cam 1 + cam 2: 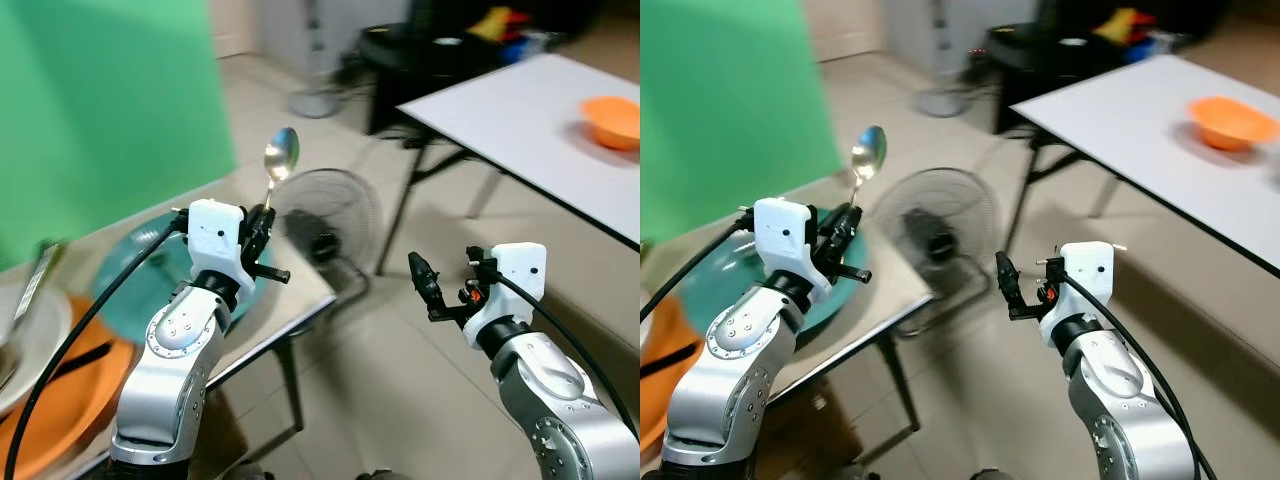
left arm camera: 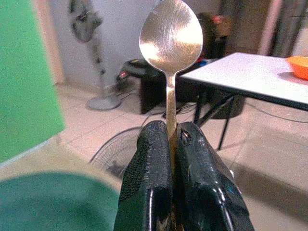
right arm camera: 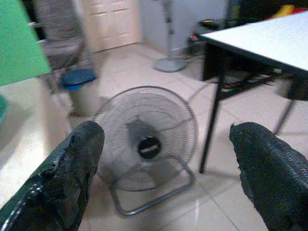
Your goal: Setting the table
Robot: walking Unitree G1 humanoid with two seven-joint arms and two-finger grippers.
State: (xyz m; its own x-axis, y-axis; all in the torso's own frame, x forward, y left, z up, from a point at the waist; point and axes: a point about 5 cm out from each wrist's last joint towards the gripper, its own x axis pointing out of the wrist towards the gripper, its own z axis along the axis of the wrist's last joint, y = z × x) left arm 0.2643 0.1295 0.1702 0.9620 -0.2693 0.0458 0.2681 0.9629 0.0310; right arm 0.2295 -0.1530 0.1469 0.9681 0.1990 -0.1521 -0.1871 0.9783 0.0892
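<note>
Left gripper (image 2: 172,144): jaws are closed tight on the handle of a metal spoon (image 2: 171,38); the spoon is held upright, bowl uppermost, above the near bench (image 1: 290,290) by its far corner.
Right gripper (image 1: 425,285): jaws are spread wide with nothing held; it is raised over the tiled floor (image 1: 400,400), in the gap between the two benches.
Left wrist view: the two black fingers (image 2: 144,187) are seen pressed together with the spoon handle clamped between them, a detail too small to judge in the eye views.
Right wrist view: the two fingers (image 3: 67,178) are seen far apart, with a floor fan (image 3: 147,144) framed between them on the floor.
Eye views: a teal plate (image 1: 710,275) is seen on the near bench under and behind the left gripper, near the far edge; contents cannot be made out, as it is blurred.
Near bench, left edge: an orange plate (image 1: 50,400) is seen in the left eye view, with a white dish (image 1: 30,340) partly over it; what lies in the dish cannot be told.
White bench (image 1: 510,110): it stands well apart, at the right; an orange bowl (image 1: 612,120) sits near its far right edge; its inside is not seen.
Backdrop: a green panel (image 1: 110,110) stands behind the near bench.
</note>
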